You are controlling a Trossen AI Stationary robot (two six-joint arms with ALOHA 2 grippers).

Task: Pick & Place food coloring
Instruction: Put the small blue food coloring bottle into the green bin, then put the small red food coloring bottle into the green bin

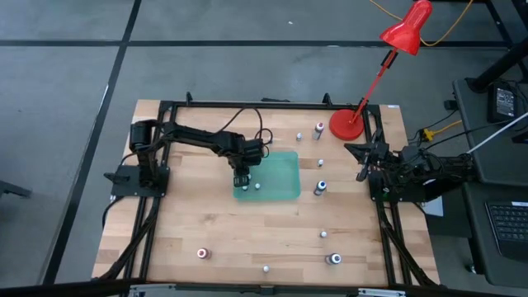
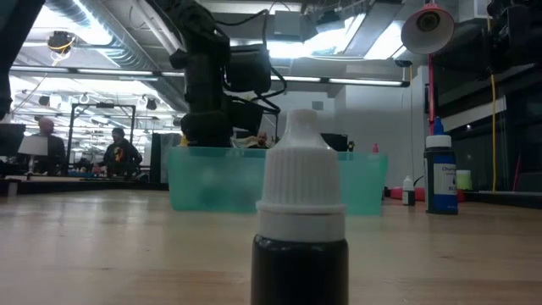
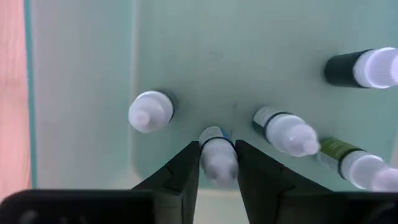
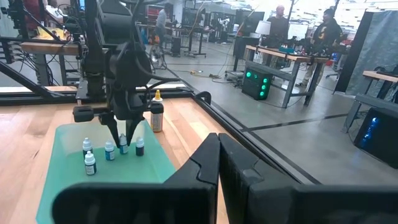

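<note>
A shallow green tray (image 1: 280, 186) lies mid-table. My left gripper (image 1: 241, 180) reaches down into its near-left corner, opening around a small white-capped food coloring bottle (image 3: 217, 158). Several other bottles stand in the tray around it, such as one (image 3: 151, 112) beside the fingers and one with a dark body (image 3: 364, 67). More bottles stand scattered on the wood, among them one (image 1: 320, 188) right of the tray and one (image 1: 202, 253) near the front-left. My right gripper (image 1: 363, 161) is shut and waits at the table's right edge. My left gripper has the bottle between its two fingers (image 3: 186, 168), one on each side of the white cap (image 3: 217, 163). The fingers come from above, pointing down (image 4: 123, 134). The bottle stays upright among its neighbours; I cannot tell whether its base rests on the tray floor.
A red desk lamp (image 1: 351, 124) stands on the far-right corner. A dark bottle with a white cap (image 2: 301, 229) stands at the near edge, close to the low camera. A blue bottle (image 2: 440, 174) stands right of the tray. A black frame (image 1: 247, 105) rims the table.
</note>
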